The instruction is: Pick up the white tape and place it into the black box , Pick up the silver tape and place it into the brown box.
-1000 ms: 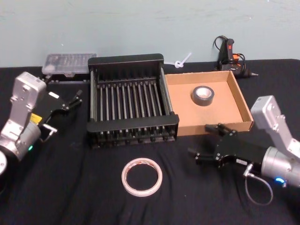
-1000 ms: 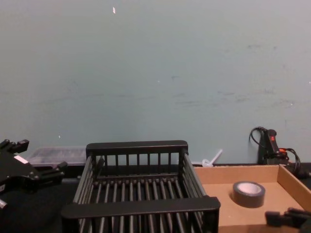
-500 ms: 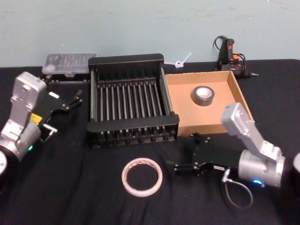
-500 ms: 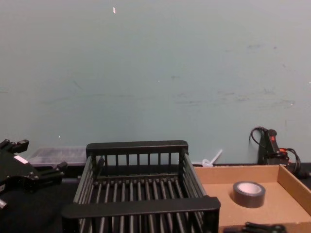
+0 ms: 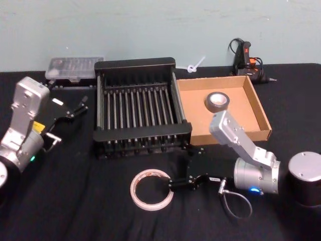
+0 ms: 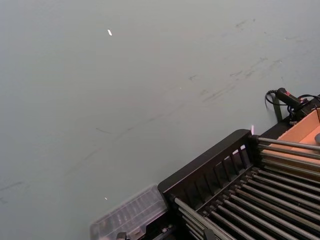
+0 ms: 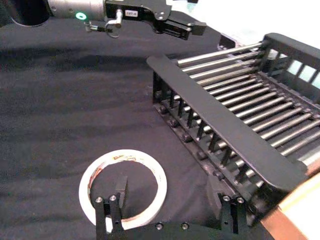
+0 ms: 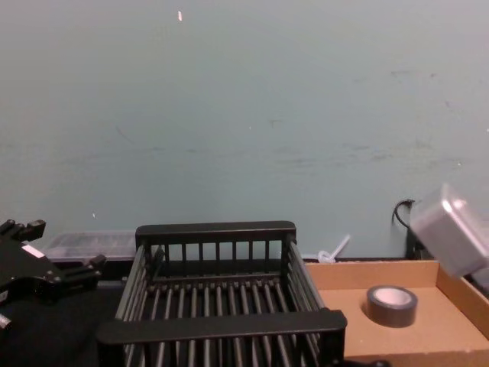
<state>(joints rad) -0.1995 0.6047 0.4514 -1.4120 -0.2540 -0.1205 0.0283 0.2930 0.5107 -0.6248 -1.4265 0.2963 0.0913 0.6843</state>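
Note:
The white tape lies flat on the black cloth in front of the black box. My right gripper is low at the ring's right side and open. In the right wrist view one fingertip is over the hole of the white tape and the other finger stands outside the rim. The silver tape sits inside the brown box, to the right of the black crate. My left gripper hangs open, parked left of the crate. The chest view shows the silver tape in the brown box.
A clear plastic case lies left of the crate at the back left. A glue gun and a white zip tie lie at the back right. A cable loop trails from my right wrist.
My right arm has swung left and toward the front, from beside the brown box to the white tape, staying open. The left arm and both tapes have not moved.

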